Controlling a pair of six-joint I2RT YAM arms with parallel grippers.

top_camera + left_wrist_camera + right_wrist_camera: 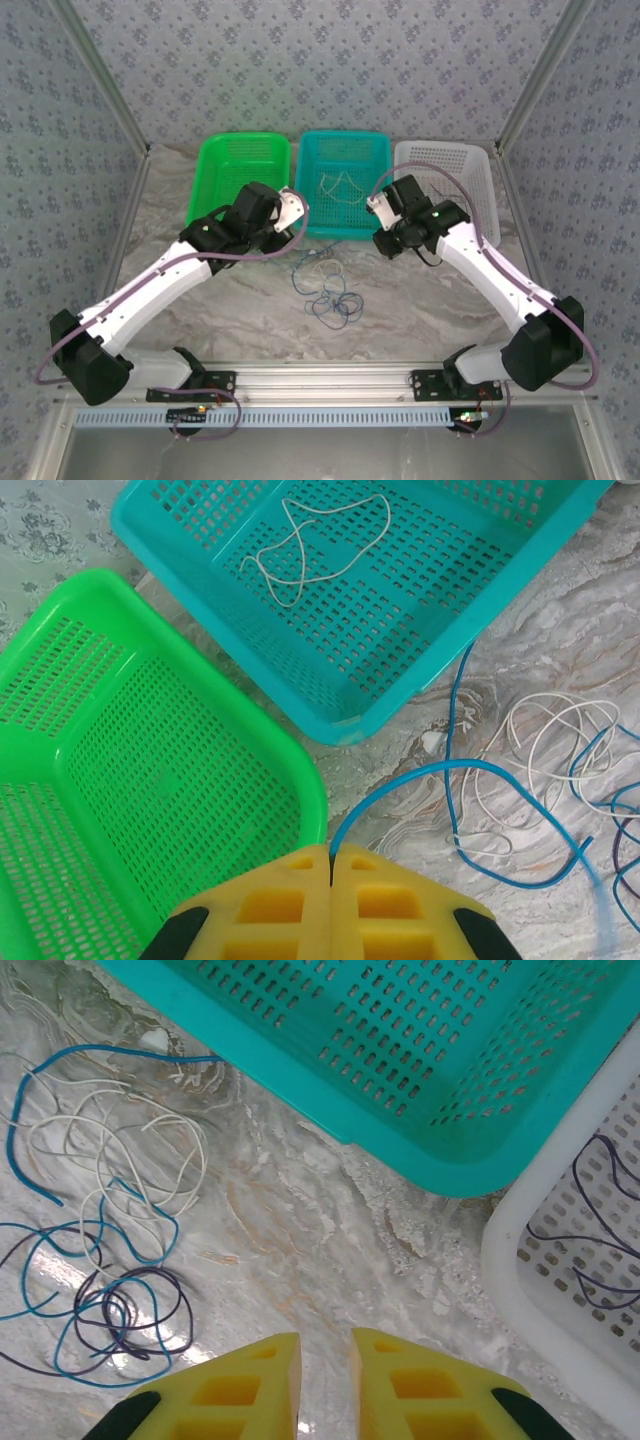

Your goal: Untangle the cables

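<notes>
Your left gripper (pixel 330 865) is clamped shut on the blue cable (pixel 430 767), probably to draw it out of the tangle (pixel 110 1310). That tangle lies nearer you and to the left of your right gripper (pixel 325 1360), which is slightly parted and empty. A white cable (pixel 320 540) lies in the teal basket (pixel 420 630) ahead, which suggests sorting. No writing is legible.

L arm (pixel 160 285), R arm (pixel 490 270) fwd, angled inward | L grip (pixel 330 858) pinching blue cable (pixel 450 763) | R grip (pixel 325 1350) narrow gap

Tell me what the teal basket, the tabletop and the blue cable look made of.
Teal basket: likely moulded plastic, uniform colour, gridded holes. Tabletop: marble-look veining, possibly a printed covering. Blue cable: probably plastic-insulated wire, smooth, holding springy loops.
</notes>
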